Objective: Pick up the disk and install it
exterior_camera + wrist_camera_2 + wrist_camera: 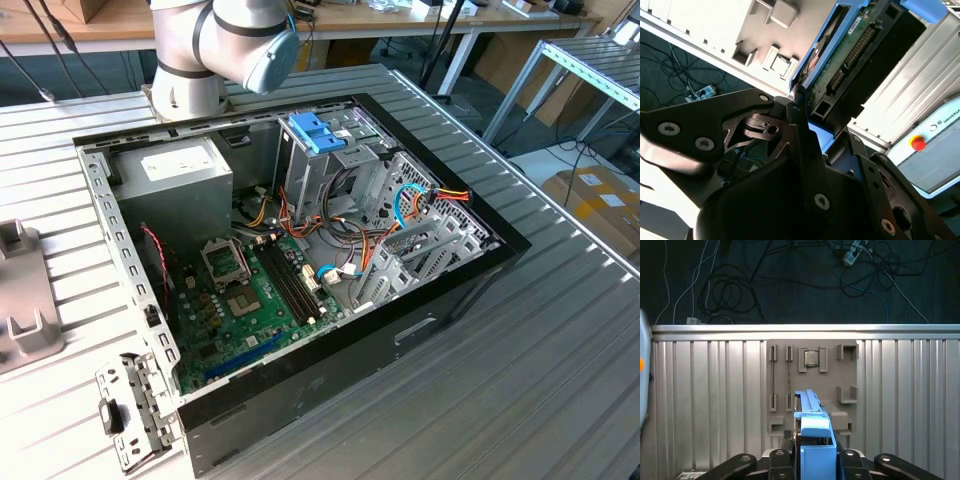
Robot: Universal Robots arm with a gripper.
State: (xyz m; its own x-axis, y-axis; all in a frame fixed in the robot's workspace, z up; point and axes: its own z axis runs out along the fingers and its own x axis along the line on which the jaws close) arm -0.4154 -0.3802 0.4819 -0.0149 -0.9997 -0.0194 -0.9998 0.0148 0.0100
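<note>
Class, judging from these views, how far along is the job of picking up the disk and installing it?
Done: the gripper is shut on the disk, as both wrist views show. In hand: the disk, held in front of the grey holder. Left: installing; the disk is not yet in the computer case.

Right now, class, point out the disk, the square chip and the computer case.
the disk [816,457], first wrist view, blue carrier end.
the square chip [811,358], first wrist view, metal top.
the computer case [330,385], exterior view, black side wall.
</note>
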